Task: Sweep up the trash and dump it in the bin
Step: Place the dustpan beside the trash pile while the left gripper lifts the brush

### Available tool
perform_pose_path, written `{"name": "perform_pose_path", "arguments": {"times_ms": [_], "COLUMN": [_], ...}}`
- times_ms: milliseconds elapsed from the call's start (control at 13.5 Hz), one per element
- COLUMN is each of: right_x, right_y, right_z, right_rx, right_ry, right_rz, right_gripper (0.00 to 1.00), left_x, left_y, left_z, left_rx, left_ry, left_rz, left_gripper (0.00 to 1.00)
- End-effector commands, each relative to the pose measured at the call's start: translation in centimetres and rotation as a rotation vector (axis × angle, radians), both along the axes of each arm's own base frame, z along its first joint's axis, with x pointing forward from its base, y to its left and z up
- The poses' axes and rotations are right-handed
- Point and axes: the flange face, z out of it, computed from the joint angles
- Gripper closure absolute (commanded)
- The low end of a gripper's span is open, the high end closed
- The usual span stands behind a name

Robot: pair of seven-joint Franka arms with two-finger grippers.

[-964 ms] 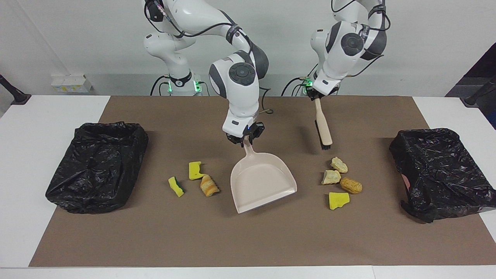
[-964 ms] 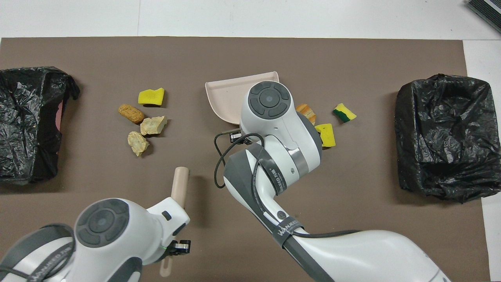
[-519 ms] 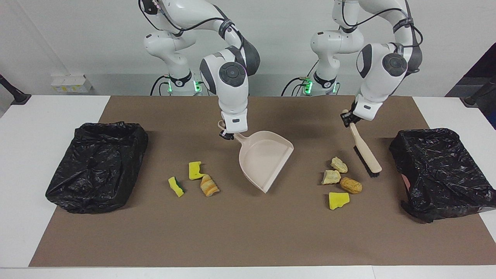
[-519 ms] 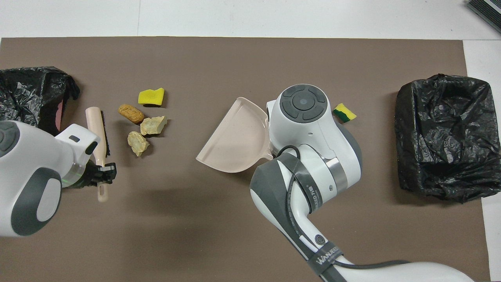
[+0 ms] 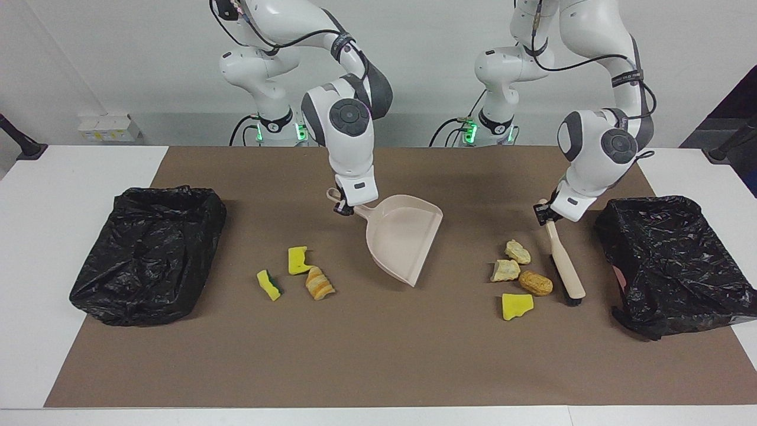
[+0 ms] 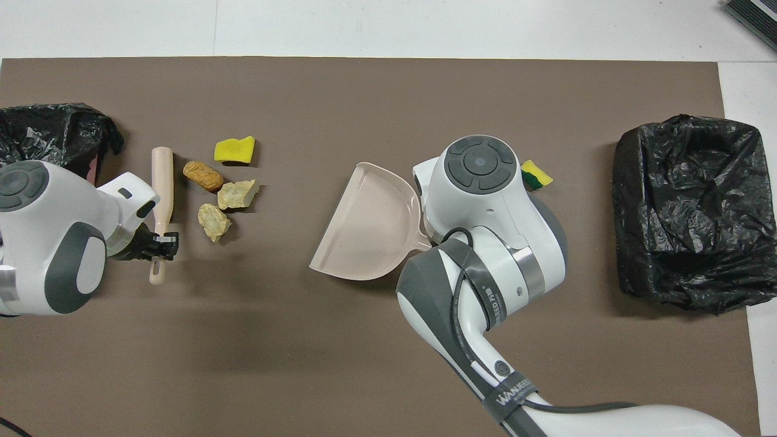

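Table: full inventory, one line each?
Sponges: three, yellow, one green-backed; one in the left arm's pile, two in the right arm's.
Bread lumps: two, brown-orange, one per pile.
Crumbly chunks: two, cream, left arm's pile.
Dustpan: one, beige, mat centre, tilted.
Brush: one, beige, between left arm's pile and bin.
Bins: two, black-bagged, one at each table end.
Mat: one, brown.
Left pincer: shut on brush.
Right pincer: shut on dustpan.
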Motion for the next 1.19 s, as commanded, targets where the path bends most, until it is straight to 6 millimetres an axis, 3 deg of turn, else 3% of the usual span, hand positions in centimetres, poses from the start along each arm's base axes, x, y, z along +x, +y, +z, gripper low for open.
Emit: {"name": "perform_pose_path", "arguments": {"times_ms": [0, 74, 371, 593, 815, 964, 1112], "right_x": [-1.0, -0.8, -0.6, -0.8, -1.7, -1.6, -1.9], "right_y": [-1.4, -1.2, -1.1, -1.1, 0.0, 0.2, 0.7], "right_z": [-1.8, -2.0, -3.2, -3.3, -3.9, -4.6, -4.9], "right_rx": [0.038, 0.051, -0.030, -0.075, -0.094, -0.096, -0.102], "right_ry": [-0.054, -0.069, -0.087, -0.086, -0.077, -0.071, -0.067], "right_rz": [0.139, 0.200, 0.311, 0.207, 0.153, 0.155, 0.164], "right_gripper": [1.00, 1.00, 1.00, 1.00, 1.00, 1.00, 1.00], "left_x": [0.3, 0.2, -0.9, -2.1, -3.5, -3.4, -2.4], "left_y": [-2.5, -2.9, -8.1, -11.7, -15.2, -14.9, -13.2], "left_z": [0.1, -0.1, -0.6, -0.3, 0.4, 1.8, 3.9], "left_rx": [-0.028, -0.030, -0.111, -0.157, -0.210, -0.214, -0.218], "left_ry": [-0.015, -0.012, 0.013, 0.037, 0.094, 0.100, 0.106], "left_rz": [-0.033, -0.041, -0.050, -0.068, -0.074, -0.066, -0.037], "left_gripper": [1.00, 1.00, 1.00, 1.00, 1.00, 1.00, 1.00]}}
